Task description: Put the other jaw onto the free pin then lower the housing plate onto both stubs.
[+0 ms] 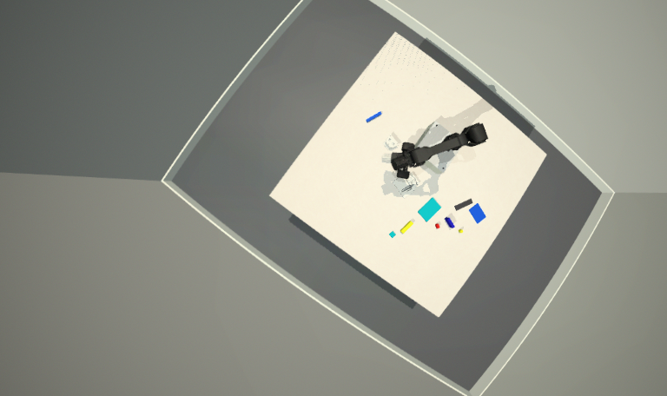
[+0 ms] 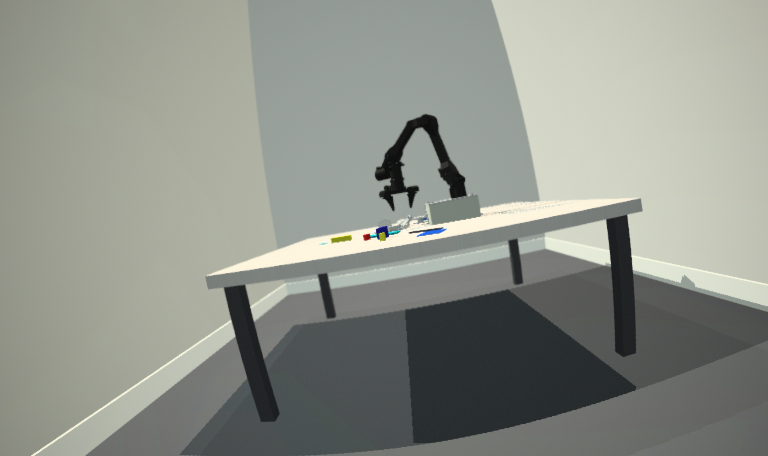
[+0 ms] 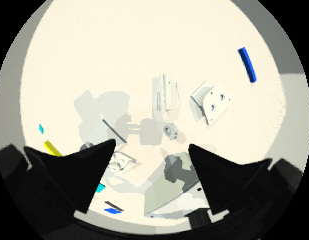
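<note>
My gripper (image 2: 402,208) (image 3: 153,146) is open and empty, above the white parts. A white plate-like part with two round features (image 1: 391,141) (image 3: 207,111) stands tilted at the upper right in the wrist view. A long white ribbed part (image 1: 386,158) (image 3: 166,95) lies left of it. A small round toothed-looking piece (image 3: 170,131) lies just below that. Another white part (image 3: 125,163) shows beside the left fingertip, with a pale panel with a dark edge (image 3: 105,131) above it. I cannot tell which pieces are the jaws, or whether any sits on a pin.
A grey-white box (image 1: 432,135) (image 2: 453,209) (image 3: 164,195) stands near the arm's base. A blue bar (image 1: 373,116) (image 3: 247,65) lies beyond the parts. A cyan plate (image 1: 429,209), yellow bar (image 1: 406,227) (image 3: 52,148), dark bar (image 1: 463,204), blue plate (image 1: 477,213) and several small blocks lie to one side.
</note>
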